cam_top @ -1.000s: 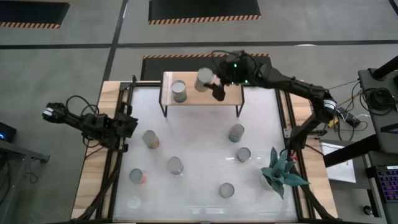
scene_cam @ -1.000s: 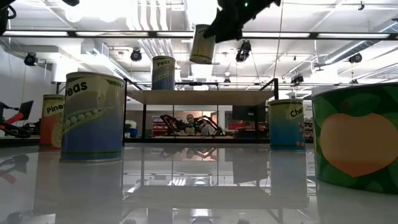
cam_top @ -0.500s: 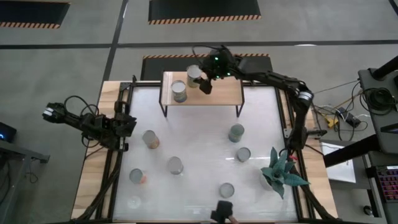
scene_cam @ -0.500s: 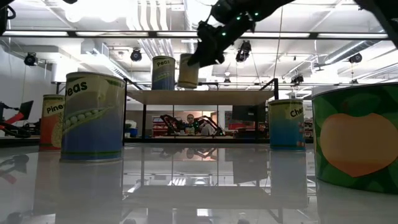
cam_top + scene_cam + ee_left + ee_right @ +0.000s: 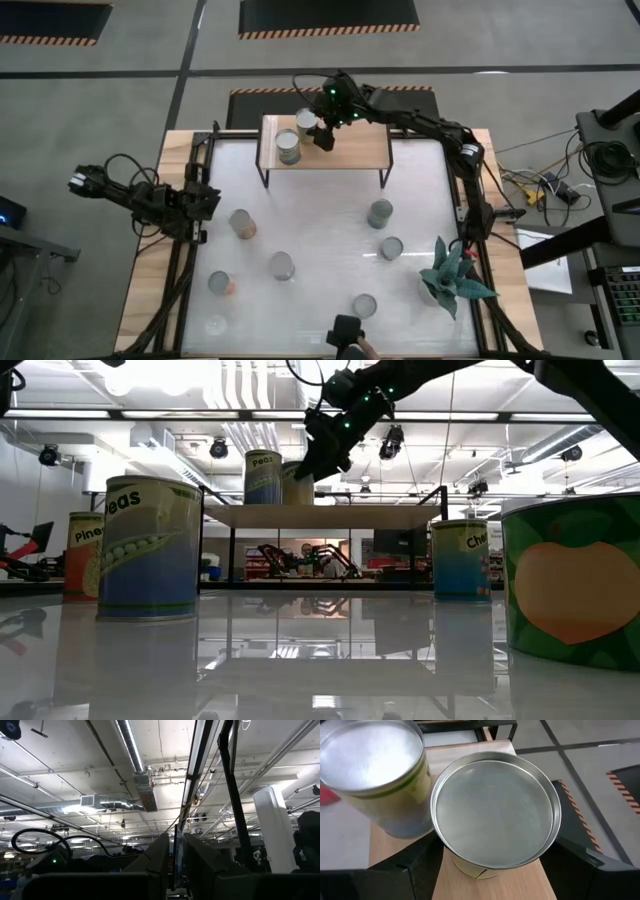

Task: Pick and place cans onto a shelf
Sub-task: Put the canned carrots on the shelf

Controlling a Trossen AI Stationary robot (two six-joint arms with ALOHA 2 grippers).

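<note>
I have the right gripper clamped around a can over the far-left part of the shelf, just beside the Peas can already standing there. From the wrist view the held can's base looks down on or nearly on the wood, though I can't confirm contact. My plan is to keep it upright, settle it flat without nudging its neighbour, then open and lift straight up. The left gripper waits closed at the counter's left edge. Readable labels in the low view: "Peas" on the shelf can, "Peas" on a nearer can, "Pine…" on an orange one, "Che…" on a blue one.
</note>
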